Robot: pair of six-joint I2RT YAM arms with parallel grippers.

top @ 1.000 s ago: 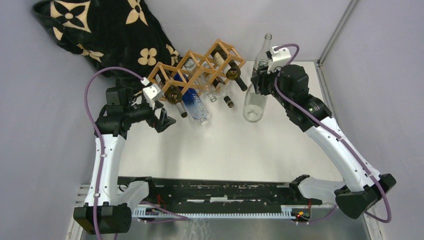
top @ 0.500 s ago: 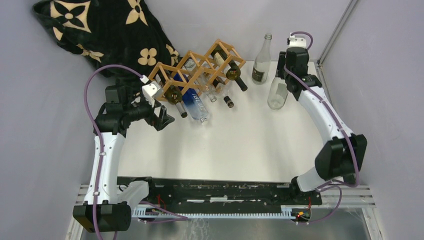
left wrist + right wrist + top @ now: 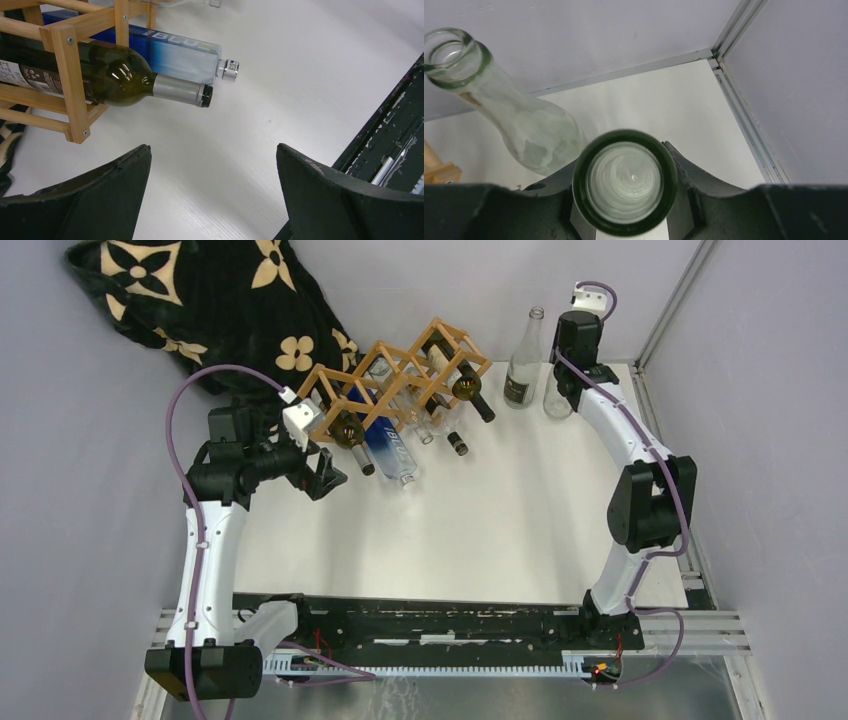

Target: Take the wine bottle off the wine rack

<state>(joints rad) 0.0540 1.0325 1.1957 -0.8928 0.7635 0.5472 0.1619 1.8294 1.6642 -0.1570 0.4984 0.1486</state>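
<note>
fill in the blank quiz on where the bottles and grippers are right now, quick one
1. The right gripper is shut on the ____ of a clear bottle.
2. The left gripper stands ____, holding nothing.
3. Beside the held bottle, a second clear bottle stands ____.
4. The dark green bottle lies in the wine rack, nearest the ____ arm.

Missing words: neck; open; upright; left.
</note>
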